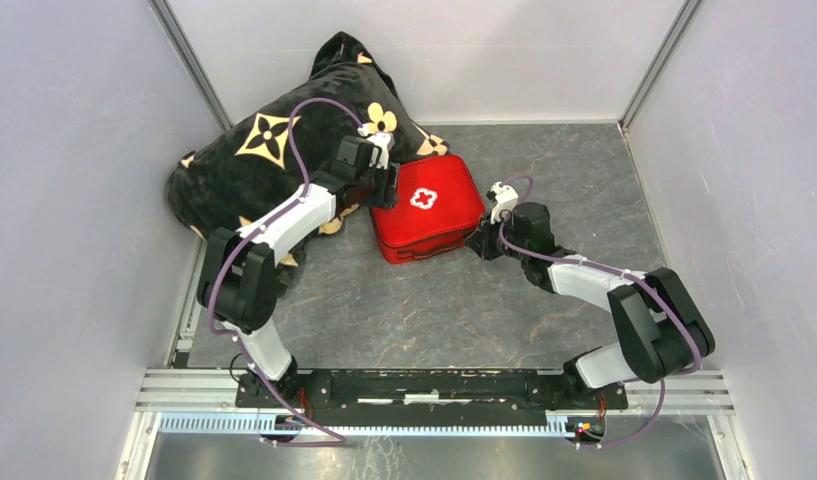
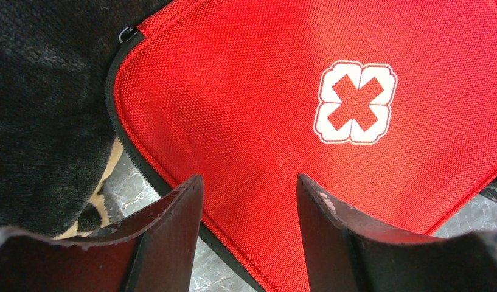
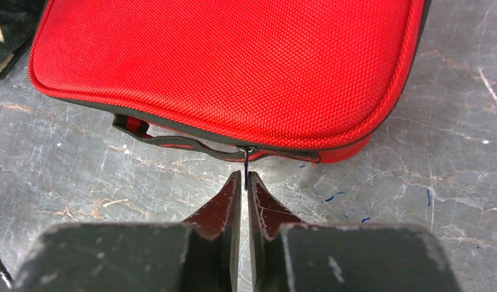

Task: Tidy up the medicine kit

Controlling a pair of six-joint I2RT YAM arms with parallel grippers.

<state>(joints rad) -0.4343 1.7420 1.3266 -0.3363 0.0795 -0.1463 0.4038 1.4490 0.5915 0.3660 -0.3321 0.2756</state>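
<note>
The medicine kit [image 1: 429, 205] is a red zip case with a white cross, lying closed on the grey table against the pillow. My left gripper [image 1: 389, 186] hovers open over the kit's left corner. In the left wrist view the kit's red lid [image 2: 264, 91] shows between and beyond the spread jaws of the left gripper [image 2: 250, 179]. My right gripper [image 1: 481, 243] sits at the kit's near right edge. Its jaws stand nearly together, and the right gripper [image 3: 244, 174] pinches the thin black zipper pull [image 3: 246, 162] that sticks out from the kit [image 3: 233, 61].
A big black pillow [image 1: 264, 150] with gold flowers lies at the back left, touching the kit, and its dark plush [image 2: 45, 121] fills the left of the left wrist view. A red and black carry strap [image 3: 173, 143] hangs along the kit's near edge. Pale walls enclose the table.
</note>
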